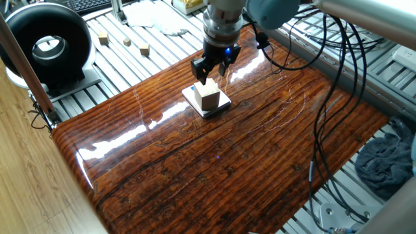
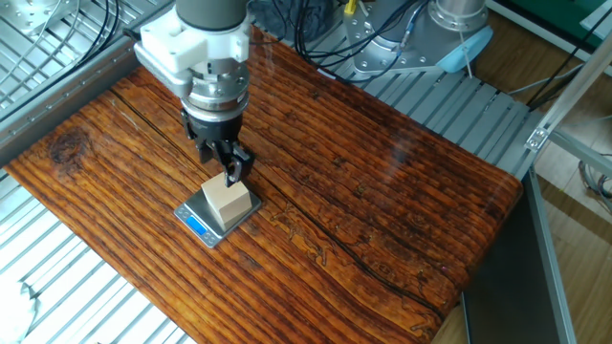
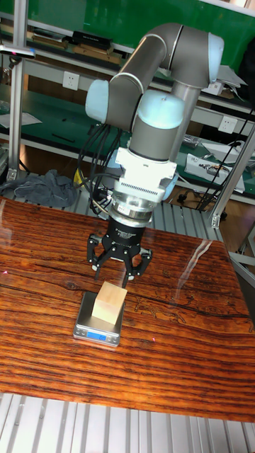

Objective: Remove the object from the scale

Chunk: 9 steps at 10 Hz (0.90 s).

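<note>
Fingers are spread apart on my gripper, which hangs just above the cube with nothing between the tips. From the tall view I see the tips flanking the space over the cube's top, not touching it. Cube sits on the scale, roughly centred on the plate, turned a little against the plate's edges. In one fixed view the gripper is directly over the cube and the scale lies on the glossy wooden table. In the other fixed view the gripper stands above the cube, and the scale shows a blue display on its near edge. Three small cubes lie well apart on the slatted surface beside a black ring-shaped device.
</note>
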### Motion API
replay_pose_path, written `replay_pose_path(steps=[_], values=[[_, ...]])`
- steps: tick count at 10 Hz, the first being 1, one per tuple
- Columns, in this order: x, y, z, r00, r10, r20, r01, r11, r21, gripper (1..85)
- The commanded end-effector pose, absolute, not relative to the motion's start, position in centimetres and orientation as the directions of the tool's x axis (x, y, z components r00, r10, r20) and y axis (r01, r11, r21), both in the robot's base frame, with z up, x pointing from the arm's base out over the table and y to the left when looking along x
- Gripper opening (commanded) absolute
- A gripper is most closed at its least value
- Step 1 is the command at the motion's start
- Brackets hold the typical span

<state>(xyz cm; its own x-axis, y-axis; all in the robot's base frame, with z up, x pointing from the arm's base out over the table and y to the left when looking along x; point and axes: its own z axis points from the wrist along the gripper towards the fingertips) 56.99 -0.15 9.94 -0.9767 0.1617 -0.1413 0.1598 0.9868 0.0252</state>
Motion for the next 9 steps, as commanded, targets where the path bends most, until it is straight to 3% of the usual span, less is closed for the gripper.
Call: replay_pose_path(steps=[1,3,7,9], values=[[57.4,1.1,9.8,-0.964,0.244,-0.108,0.233,0.967,0.101,69.7],[58.3,1.6,9.2,-0.96,0.258,-0.109,0.245,0.962,0.123,76.3],[58.0,0.1,6.4,-0.965,0.261,-0.036,0.259,0.965,0.039,74.3],[56.4,0.8,6.3,-0.971,0.237,0.032,0.238,0.97,0.048,72.7]])
